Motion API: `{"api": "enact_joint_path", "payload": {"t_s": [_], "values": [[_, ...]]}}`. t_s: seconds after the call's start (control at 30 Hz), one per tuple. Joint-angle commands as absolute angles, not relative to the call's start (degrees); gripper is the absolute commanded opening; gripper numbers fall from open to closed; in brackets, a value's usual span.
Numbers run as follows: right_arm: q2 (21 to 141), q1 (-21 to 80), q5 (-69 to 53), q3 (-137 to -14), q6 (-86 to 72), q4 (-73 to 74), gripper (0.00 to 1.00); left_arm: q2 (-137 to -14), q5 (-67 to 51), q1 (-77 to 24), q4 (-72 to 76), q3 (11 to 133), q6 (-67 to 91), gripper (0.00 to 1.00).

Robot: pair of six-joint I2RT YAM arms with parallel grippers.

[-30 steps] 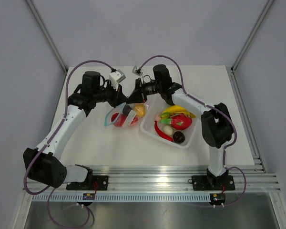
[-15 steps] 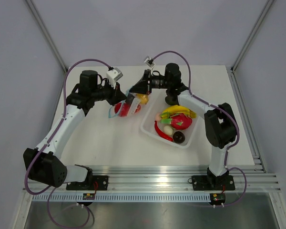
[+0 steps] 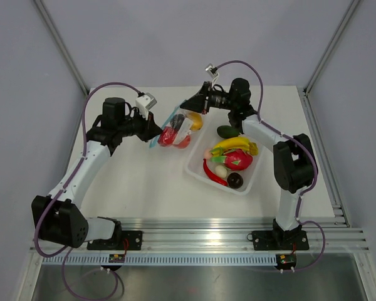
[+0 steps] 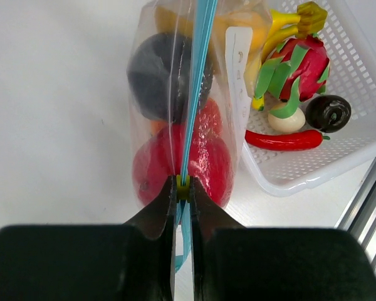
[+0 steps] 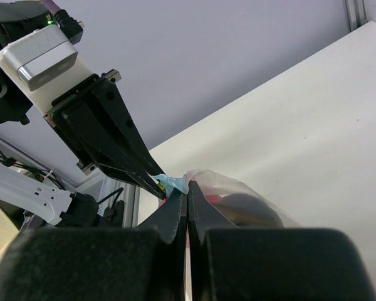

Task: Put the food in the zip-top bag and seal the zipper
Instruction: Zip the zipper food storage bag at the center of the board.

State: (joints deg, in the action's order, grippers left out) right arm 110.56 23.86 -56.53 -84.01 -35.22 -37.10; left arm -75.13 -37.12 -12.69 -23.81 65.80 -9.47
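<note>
here in the top view the fingertips are hard to make out against the zip-top bag (image 3: pixel 177 130), held up beside the white basket (image 3: pixel 193 168). the left wrist view shows the left gripper (image 4: pixel 183 183) pinched on the blue zipper (image 4: pixel 197 81), with a red toy fruit (image 4: pixel 203 160) inside; the right gripper (image 5: pixel 187 195) is closed on the bag's far end.

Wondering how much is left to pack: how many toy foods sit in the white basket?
7: dark green avocado and banana at the far side, small pinkish round food by the banana, pink dragon fruit in the middle, pale bulb, red chili and dark round fruit nearer the front. More may hide underneath.
</note>
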Motion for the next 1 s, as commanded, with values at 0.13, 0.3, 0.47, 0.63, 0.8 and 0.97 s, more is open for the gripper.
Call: {"api": "enact_joint_path", "payload": {"t_s": [0.13, 0.3, 0.47, 0.63, 0.8, 0.97], "values": [[110.74, 17.76, -52.12, -89.74, -39.28, -47.63, 0.00, -71.99, -35.51, -10.90, -27.51, 62.40, -8.61, 0.00], [112.14, 14.95, -51.94, -90.17, -42.80, -51.06, 0.00, -71.46, -35.42, -10.63, -27.16, 61.61, -8.44, 0.00], [112.50, 13.98, -51.77, -90.26, -43.42, -51.94, 0.00, -71.54, -35.33, -10.55, -27.16, 61.35, -8.35, 0.00], [112.94, 12.31, -50.98, -90.00, -45.00, -54.14, 0.00, -71.45, -35.33, -10.46, -27.42, 61.08, -8.53, 0.00], [113.47, 10.90, -50.45, -90.35, -46.41, -55.37, 0.00, -71.19, -34.81, -10.37, -27.42, 60.82, -8.70, 0.00], [114.52, 10.11, -49.92, -90.88, -47.37, -56.25, 0.00, -71.10, -34.72, -10.11, -27.51, 60.73, -8.61, 0.00]]}}
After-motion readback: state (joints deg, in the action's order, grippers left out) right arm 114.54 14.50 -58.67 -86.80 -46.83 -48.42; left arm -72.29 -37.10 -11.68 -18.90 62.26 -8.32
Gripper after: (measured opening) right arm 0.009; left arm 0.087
